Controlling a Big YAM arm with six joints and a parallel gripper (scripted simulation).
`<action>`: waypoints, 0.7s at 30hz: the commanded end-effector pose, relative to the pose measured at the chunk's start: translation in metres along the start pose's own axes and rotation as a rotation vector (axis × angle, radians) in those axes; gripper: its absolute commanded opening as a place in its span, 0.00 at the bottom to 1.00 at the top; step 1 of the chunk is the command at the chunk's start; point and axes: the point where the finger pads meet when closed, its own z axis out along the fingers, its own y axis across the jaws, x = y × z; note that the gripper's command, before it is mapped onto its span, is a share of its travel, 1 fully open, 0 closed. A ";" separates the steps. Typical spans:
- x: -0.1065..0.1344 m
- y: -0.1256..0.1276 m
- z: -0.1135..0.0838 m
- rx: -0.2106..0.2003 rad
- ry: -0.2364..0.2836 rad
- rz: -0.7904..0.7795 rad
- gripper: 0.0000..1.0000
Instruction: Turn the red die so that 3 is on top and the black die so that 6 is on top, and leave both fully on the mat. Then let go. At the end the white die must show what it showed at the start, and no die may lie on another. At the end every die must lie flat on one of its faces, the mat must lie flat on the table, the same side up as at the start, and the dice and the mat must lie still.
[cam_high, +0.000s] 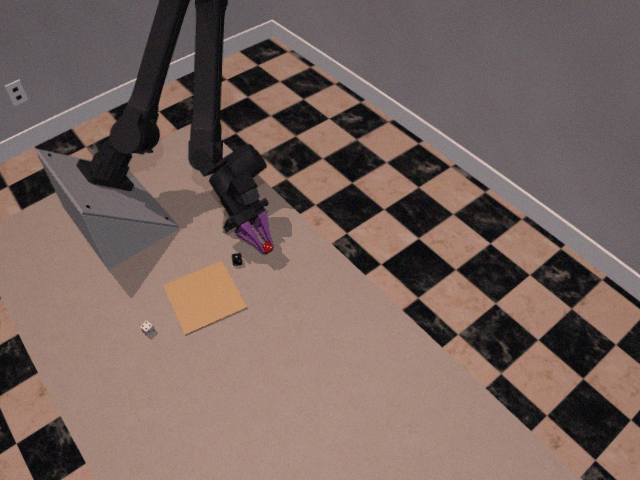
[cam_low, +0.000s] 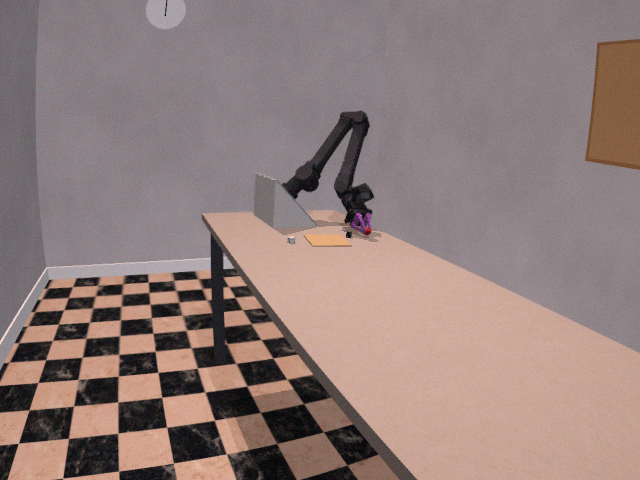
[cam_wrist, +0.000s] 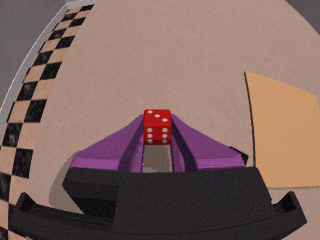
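Got the red die (cam_high: 267, 246) (cam_low: 368, 230) (cam_wrist: 157, 127) pinched in the gripper (cam_high: 266, 247) (cam_low: 367, 231) (cam_wrist: 157, 121), off the mat, towards the worktop's (cam_high: 336, 387) (cam_low: 439, 310) (cam_wrist: 200, 50) right long edge in the exterior view. Showing three pips on one face and six on the next in the wrist shot. Can't tell if it's touching down, tbh. Next out, can spot the black die (cam_high: 236, 259) (cam_low: 348, 234) (cam_wrist: 242, 154) just beside the mat (cam_high: 205, 298) (cam_low: 328, 240) (cam_wrist: 285, 135), also off it. Past that, can see the white die (cam_high: 147, 326) (cam_low: 291, 239) nearer the opposite long edge, and a grey wedge (cam_high: 105, 242) (cam_low: 265, 204) by the far-left corner.
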 end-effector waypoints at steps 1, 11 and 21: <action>-0.010 0.009 0.003 -0.025 -0.033 0.024 0.15; -0.010 0.009 0.003 -0.025 -0.033 0.024 0.15; -0.002 0.010 0.006 -0.026 -0.024 0.020 0.15</action>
